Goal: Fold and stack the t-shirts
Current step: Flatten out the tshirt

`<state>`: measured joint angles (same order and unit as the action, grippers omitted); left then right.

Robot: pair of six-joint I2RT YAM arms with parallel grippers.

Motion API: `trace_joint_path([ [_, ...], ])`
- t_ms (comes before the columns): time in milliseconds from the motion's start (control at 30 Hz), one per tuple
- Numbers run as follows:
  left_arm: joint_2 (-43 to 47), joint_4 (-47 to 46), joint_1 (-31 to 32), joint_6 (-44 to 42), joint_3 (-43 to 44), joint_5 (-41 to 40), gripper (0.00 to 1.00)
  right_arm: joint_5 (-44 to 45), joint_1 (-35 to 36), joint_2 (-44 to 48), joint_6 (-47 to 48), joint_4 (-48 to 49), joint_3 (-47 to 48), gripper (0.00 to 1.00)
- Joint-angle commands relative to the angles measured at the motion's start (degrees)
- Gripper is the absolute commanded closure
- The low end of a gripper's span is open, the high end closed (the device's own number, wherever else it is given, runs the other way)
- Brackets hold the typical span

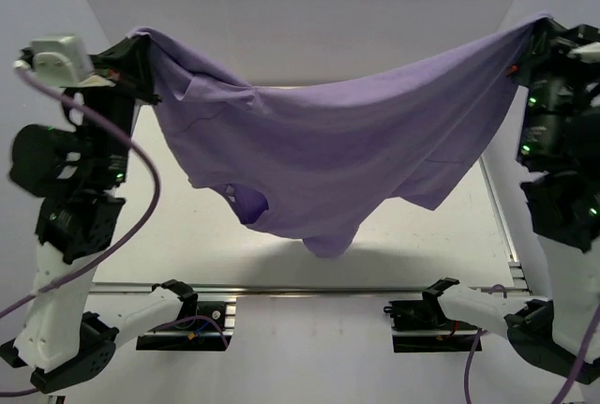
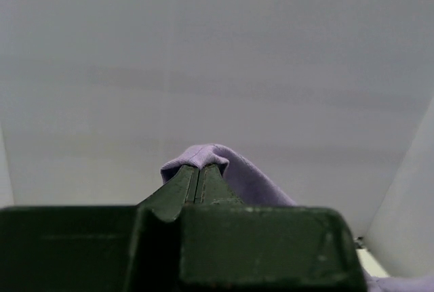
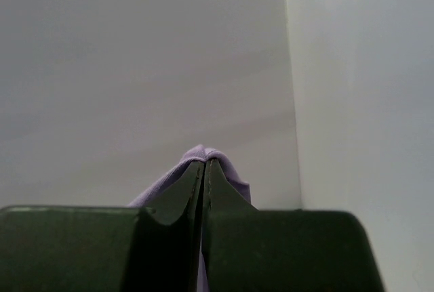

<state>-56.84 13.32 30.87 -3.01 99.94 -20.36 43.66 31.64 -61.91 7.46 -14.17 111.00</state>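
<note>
A: So, how far along?
B: Early. Lavender t-shirt point(image 1: 328, 160) hangs spread in the air above the table point(image 1: 450, 235); no fold made, nothing stacked.
A: Grips?
B: left gripper point(image 2: 198, 170) and right gripper point(image 3: 205, 163) each pinch its cloth. Wrist views show the pinch; only overhead shows the sag.

This is a robotics lab test cell, not a home or a shop: plain white panels point(image 1: 309, 10) close in a white counter point(image 1: 450, 235) on three sides. A left arm point(image 1: 70, 207) and a right arm point(image 1: 562, 207) are mounted by a metal rail point(image 1: 309, 289) along the counter's near edge. Loose purple cables point(image 1: 155, 193) trail from them, and small green lights point(image 1: 527, 149) glow on their joints.
</note>
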Motion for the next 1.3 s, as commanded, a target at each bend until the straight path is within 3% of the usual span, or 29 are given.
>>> trace_joint_path([
  [0,-2.30,-4.17,-0.02,-0.94,-4.39,-5.72,1.00,7.39,0.09,-2.77,5.27,9.93,-3.23,1.00],
  [200,-10.65,-11.20,-0.55,-2.09,-11.60,-13.81,1.00,13.20,-0.70,-11.12,6.86,13.38,-8.51,1.00],
  [500,-25.76,-21.76,-5.11,-1.40,-18.55,-16.99,1.00,8.20,-8.61,-31.30,0.54,13.47,-9.84,1.00],
  [767,-49.48,-25.63,-14.34,3.71,-8.20,-6.29,1.00,-0.14,-14.58,-51.81,-0.78,15.84,-1.15,1.00],
  [900,-64.07,-22.12,-18.03,7.91,5.66,-0.57,1.00,-5.59,-16.61,-59.02,-1.84,18.30,3.25,1.00],
  [1267,-85.71,-24.39,-22.34,11.88,22.92,-2.31,0.97,-21.41,-19.16,-72.11,-2.10,22.44,9.32,1.00],
])
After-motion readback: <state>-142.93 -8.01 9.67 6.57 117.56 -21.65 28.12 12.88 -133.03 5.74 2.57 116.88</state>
